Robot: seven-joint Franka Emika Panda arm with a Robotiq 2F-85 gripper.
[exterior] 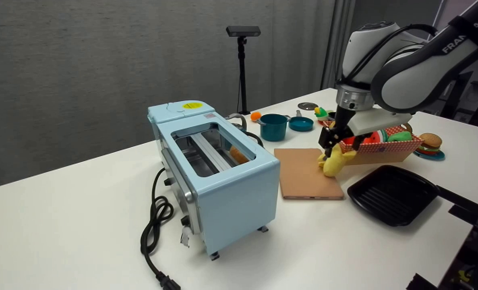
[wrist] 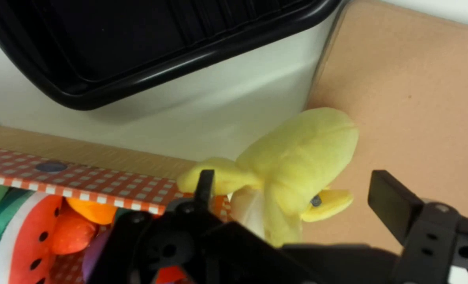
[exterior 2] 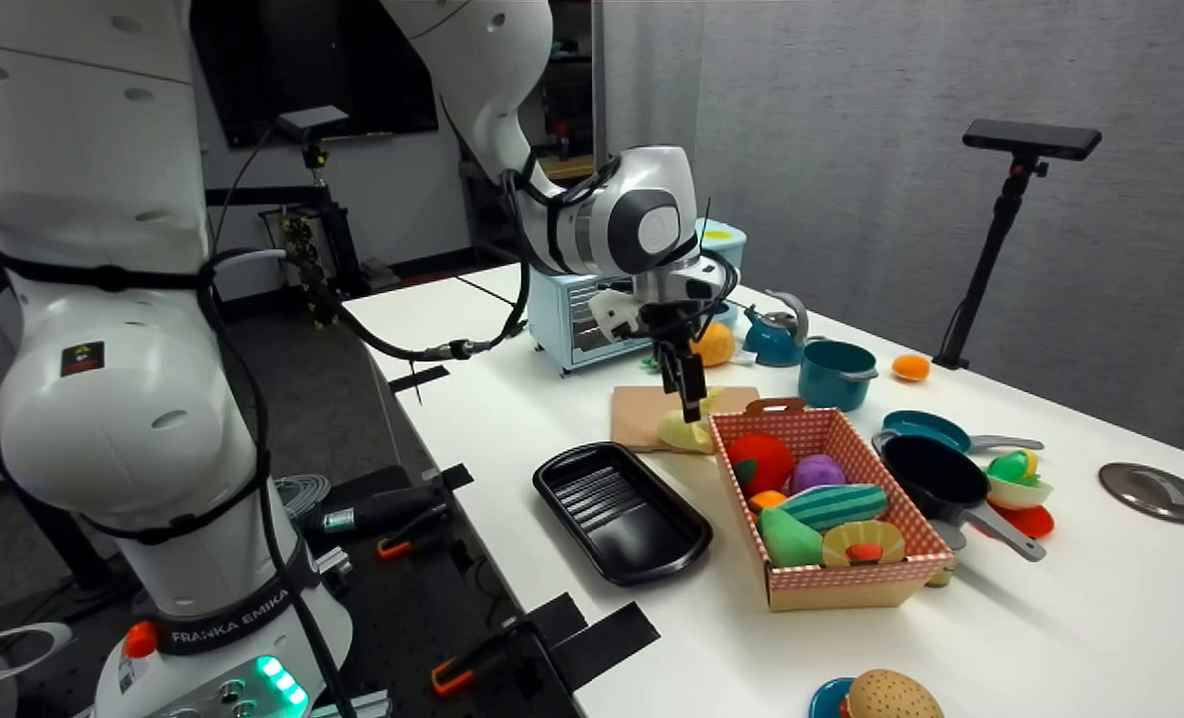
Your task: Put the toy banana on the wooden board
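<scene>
The toy banana [exterior: 335, 164] is yellow and soft-looking, with spread peel flaps. In both exterior views it is at the edge of the wooden board [exterior: 303, 173] on the crate side, just below the gripper; it also shows in an exterior view [exterior 2: 684, 431]. In the wrist view the banana [wrist: 308, 154] overlaps the edge of the board [wrist: 411, 86], with one flap toward the crate. I cannot tell how much of it rests on the board. My gripper [wrist: 293, 181] is open, with the banana between its fingers. The right-hand finger is clear of the banana; one flap passes by the left-hand finger.
A crate [exterior 2: 841, 595] of toy food with a red checked lining stands close beside the gripper. A black grill pan [exterior: 394, 197] lies next to the board. A light-blue toaster oven [exterior: 239, 213] and a teal pot [exterior: 274, 128] stand on the table.
</scene>
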